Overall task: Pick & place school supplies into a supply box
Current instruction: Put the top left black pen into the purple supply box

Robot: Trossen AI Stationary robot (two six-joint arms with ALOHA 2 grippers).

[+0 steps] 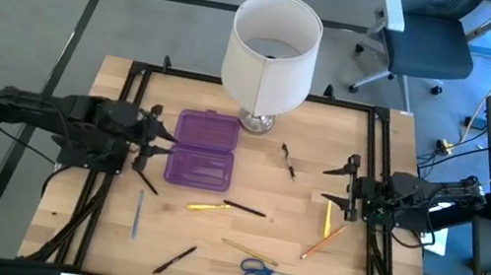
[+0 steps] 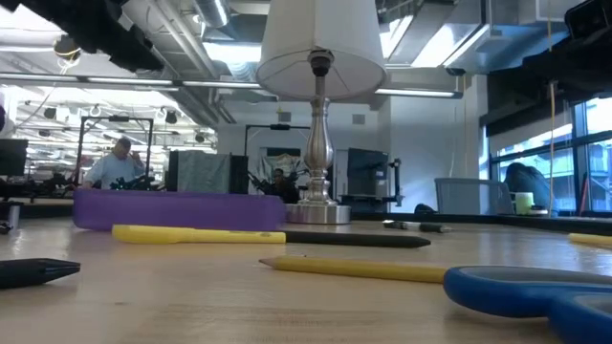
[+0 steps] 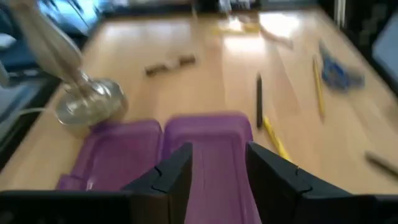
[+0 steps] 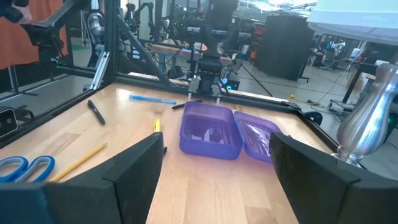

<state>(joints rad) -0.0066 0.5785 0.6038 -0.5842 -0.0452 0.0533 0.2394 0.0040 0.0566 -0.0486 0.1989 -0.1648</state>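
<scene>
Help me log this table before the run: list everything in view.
supply box: one, translucent purple, lid open, in front of the lamp.
lamp: one, white shade, silver base, back centre of the table.
scissors: one pair, blue handles, front edge.
pens and pencils: at least eight, black, yellow, orange, blue-grey, scattered loose.
office chair: one, grey, behind the table.
left tool: open, empty, at the box's left side.
right tool: open, empty, right edge.
</scene>
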